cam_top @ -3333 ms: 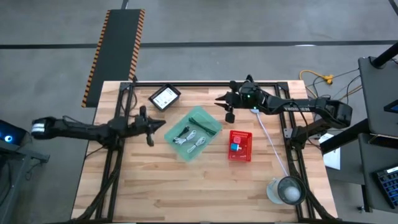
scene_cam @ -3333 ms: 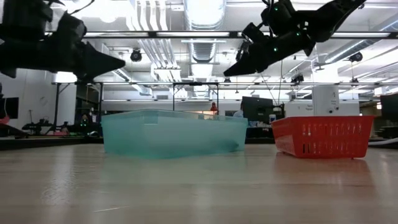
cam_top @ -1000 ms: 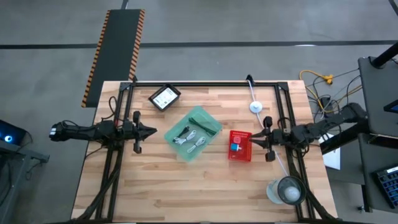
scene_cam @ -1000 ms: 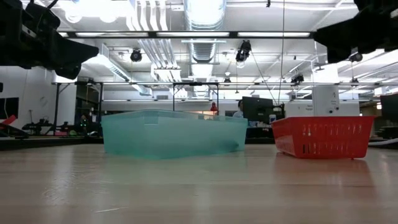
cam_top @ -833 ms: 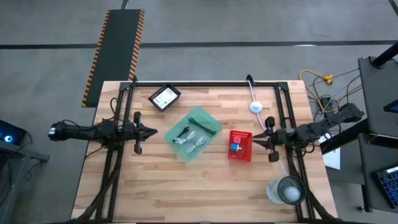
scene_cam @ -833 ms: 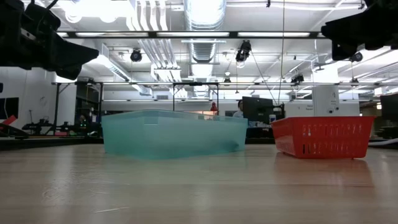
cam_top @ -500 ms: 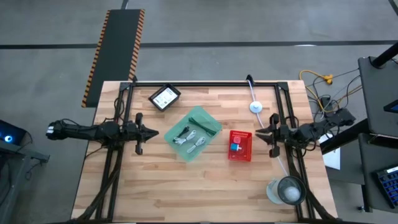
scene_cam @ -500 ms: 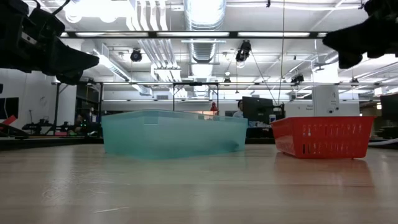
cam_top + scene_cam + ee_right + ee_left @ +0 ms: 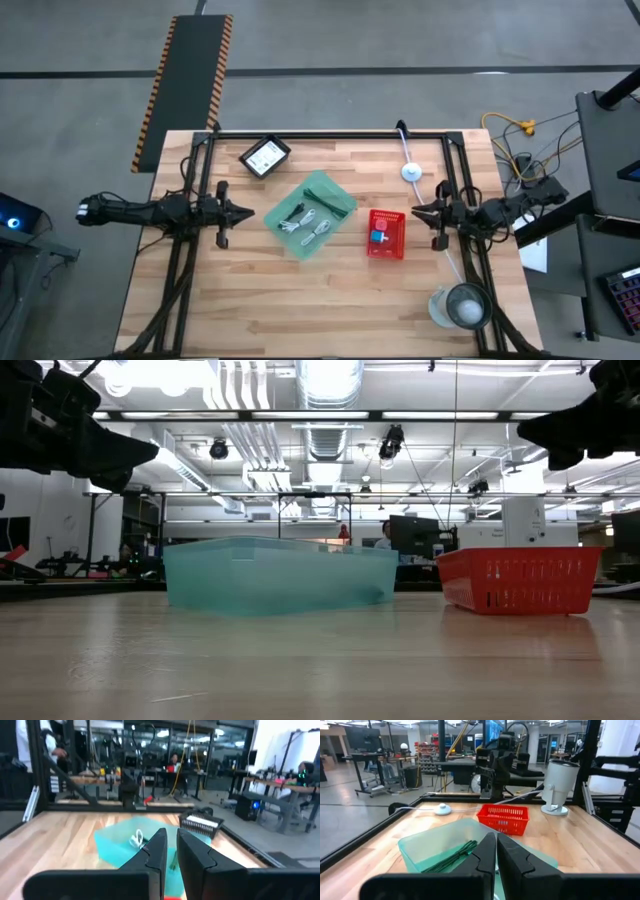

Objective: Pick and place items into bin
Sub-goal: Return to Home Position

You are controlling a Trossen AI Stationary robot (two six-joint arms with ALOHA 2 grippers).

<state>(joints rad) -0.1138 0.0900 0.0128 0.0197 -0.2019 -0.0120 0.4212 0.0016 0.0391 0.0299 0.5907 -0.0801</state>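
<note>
The left gripper (image 9: 242, 211) hangs well above the table (image 9: 260, 300), its fingers pressed together and holding nothing. Right in front of it sits the green bin (image 9: 343, 208), with white coiled cables (image 9: 318, 229) inside. The right gripper (image 9: 414, 213), also closed and empty, hangs just beside the red bin (image 9: 386, 248), tips pointing at it.

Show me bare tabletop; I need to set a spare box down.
Widest: the near strip of table below the green bin and red bin, left of the white cylinder. Also between the black bin and white puck. Crowded: the middle, from left tool to right tool.
</note>
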